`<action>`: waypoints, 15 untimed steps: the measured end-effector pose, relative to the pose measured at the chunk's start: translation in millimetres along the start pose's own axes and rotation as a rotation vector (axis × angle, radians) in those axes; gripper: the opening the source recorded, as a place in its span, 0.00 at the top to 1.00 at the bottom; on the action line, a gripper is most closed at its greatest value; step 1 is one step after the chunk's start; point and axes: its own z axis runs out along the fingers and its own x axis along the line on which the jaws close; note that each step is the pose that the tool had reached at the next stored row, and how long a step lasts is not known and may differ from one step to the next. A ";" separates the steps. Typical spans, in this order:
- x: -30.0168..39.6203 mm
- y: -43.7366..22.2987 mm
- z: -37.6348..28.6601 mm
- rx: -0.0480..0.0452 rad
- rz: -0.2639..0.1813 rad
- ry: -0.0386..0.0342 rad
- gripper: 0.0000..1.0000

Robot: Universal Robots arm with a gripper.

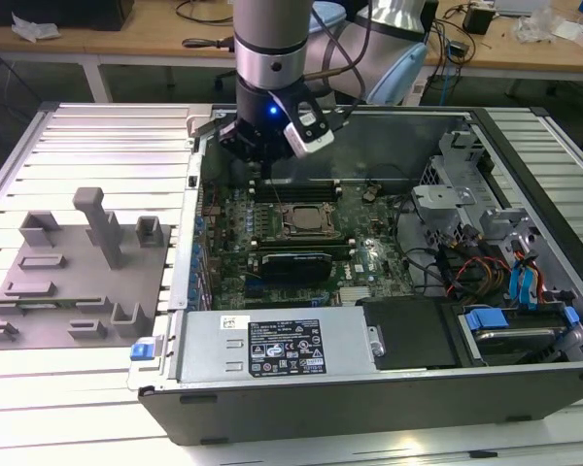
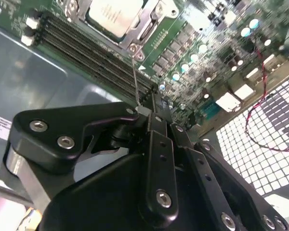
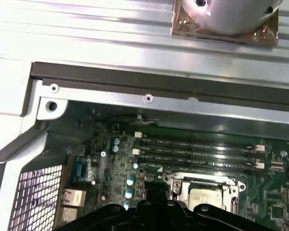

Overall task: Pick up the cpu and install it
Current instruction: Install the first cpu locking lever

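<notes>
Open computer case (image 1: 369, 408) on ribbed metal table (image 1: 78, 417). Green motherboard (image 1: 369, 257) inside; memory slots (image 3: 197, 151) along far edge. Labelled power supply (image 1: 272, 345) against near wall. Grey fixture plate (image 1: 78, 282) at exterior view's left, beside case.

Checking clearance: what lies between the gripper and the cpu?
In the second wrist view, black memory slots cross the board between the gripper and the cpu.

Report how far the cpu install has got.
Done, by the look of it: the cpu already lies in the socket frame on the motherboard, not in the gripper. In hand: the gripper hangs low over the memory slots beside that socket. Left: whether the frame is latched down cannot be told, so the install is not confirmed finished.
</notes>
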 end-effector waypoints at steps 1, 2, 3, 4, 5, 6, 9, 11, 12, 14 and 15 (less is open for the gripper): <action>1.4 -0.2 1.7 -0.0050 0.000 -0.0005 0.89; 2.6 -0.4 3.1 -0.0085 0.000 -0.0007 0.89; 3.4 -0.5 4.1 -0.0110 0.000 -0.0010 0.89; 5.2 -0.7 5.8 -0.0199 0.000 -0.0019 0.89; 6.0 -0.7 6.3 -0.0333 -0.001 -0.0035 0.89; 6.5 -0.8 6.5 -0.0453 -0.001 -0.0047 0.89; 7.6 -1.6 7.3 -0.0877 -0.001 -0.0091 0.89; 8.0 -4.5 10.2 -0.0994 -0.002 -0.0104 0.89; 8.1 -5.6 11.1 -0.1017 -0.002 -0.0106 0.89; 8.4 -8.0 12.9 -0.1107 -0.002 -0.0114 0.89; 8.3 -9.0 13.4 -0.1178 -0.002 -0.0121 0.89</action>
